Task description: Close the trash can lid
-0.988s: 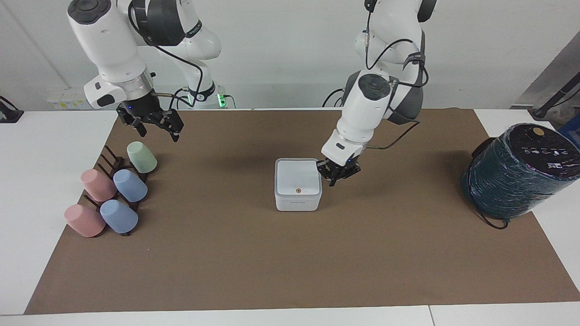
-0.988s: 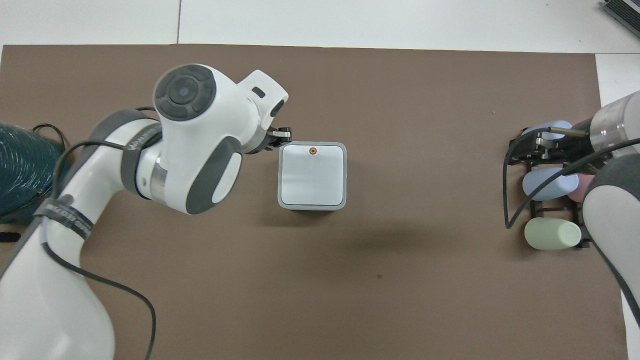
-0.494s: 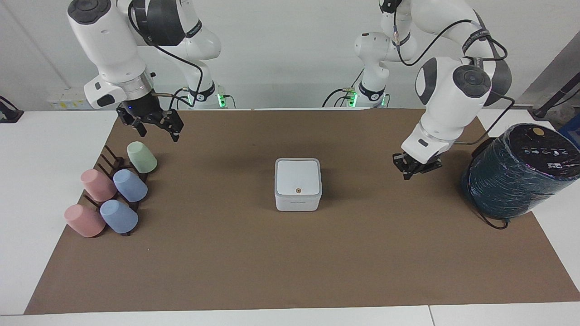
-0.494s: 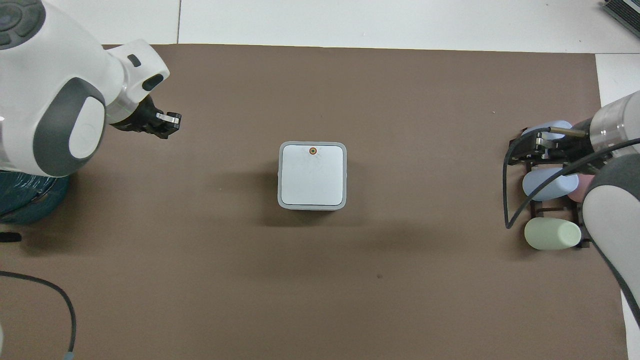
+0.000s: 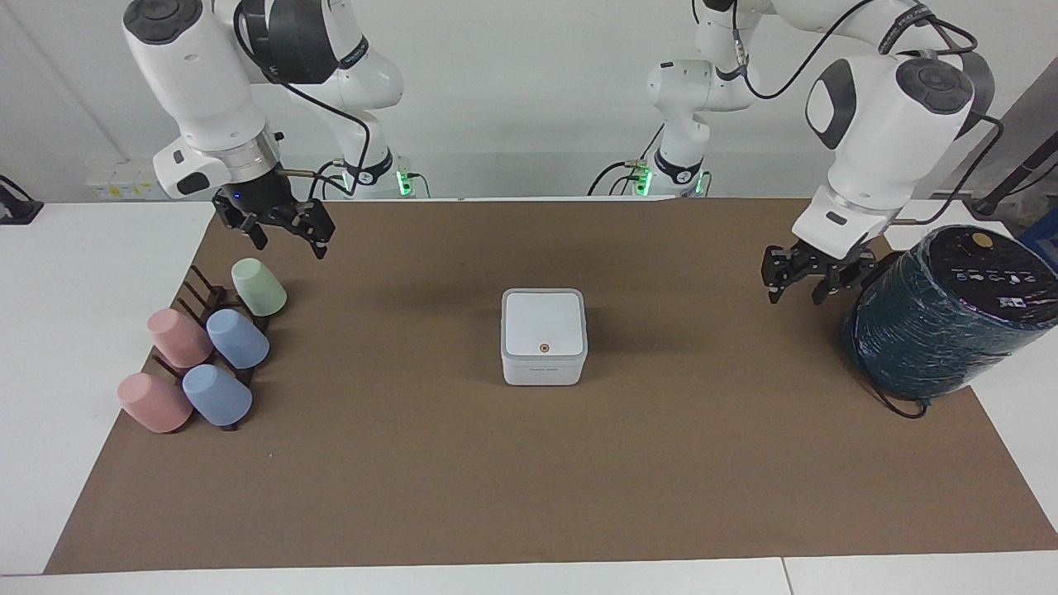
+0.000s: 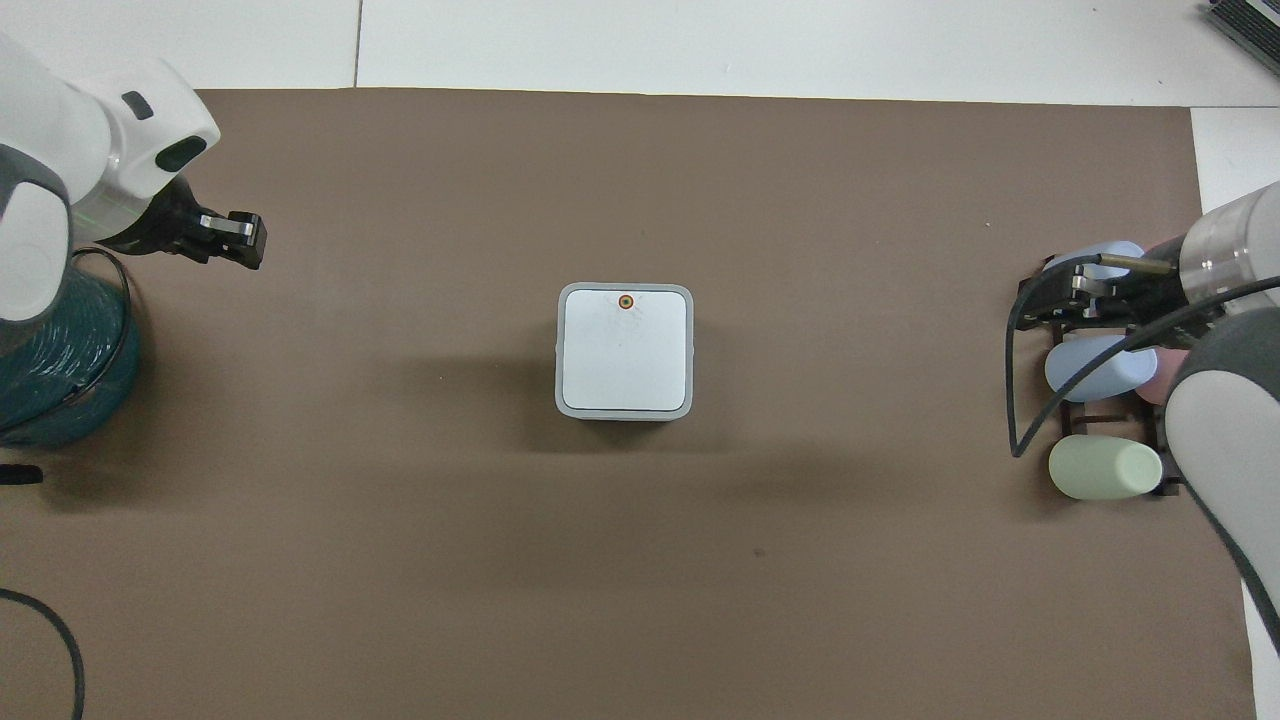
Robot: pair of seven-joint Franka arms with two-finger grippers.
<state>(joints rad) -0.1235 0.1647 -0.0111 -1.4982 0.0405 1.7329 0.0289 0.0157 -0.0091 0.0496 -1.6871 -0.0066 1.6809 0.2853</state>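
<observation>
The small white trash can [image 5: 543, 373] stands in the middle of the brown mat. Its lid [image 5: 544, 322] lies flat and closed on top, with the orange-ringed dot toward the edge farther from the robots; the lid also shows in the overhead view [image 6: 625, 352]. My left gripper [image 5: 795, 297] is open and empty, up in the air beside the dark teal cylinder, well apart from the trash can; it also shows in the overhead view [image 6: 243, 240]. My right gripper [image 5: 286, 241] is open and empty, waiting over the cup rack [image 6: 1080, 295].
A large dark teal wrapped cylinder [image 5: 942, 318] [image 6: 55, 370] with a black top stands at the left arm's end. A dark rack with pink, blue and green cups [image 5: 238, 339] lies at the right arm's end. The brown mat [image 5: 529, 479] covers the table.
My left gripper left the trash can's side, swung to the teal cylinder, rose and opened its fingers. The lid stays closed. The right arm has not moved.
</observation>
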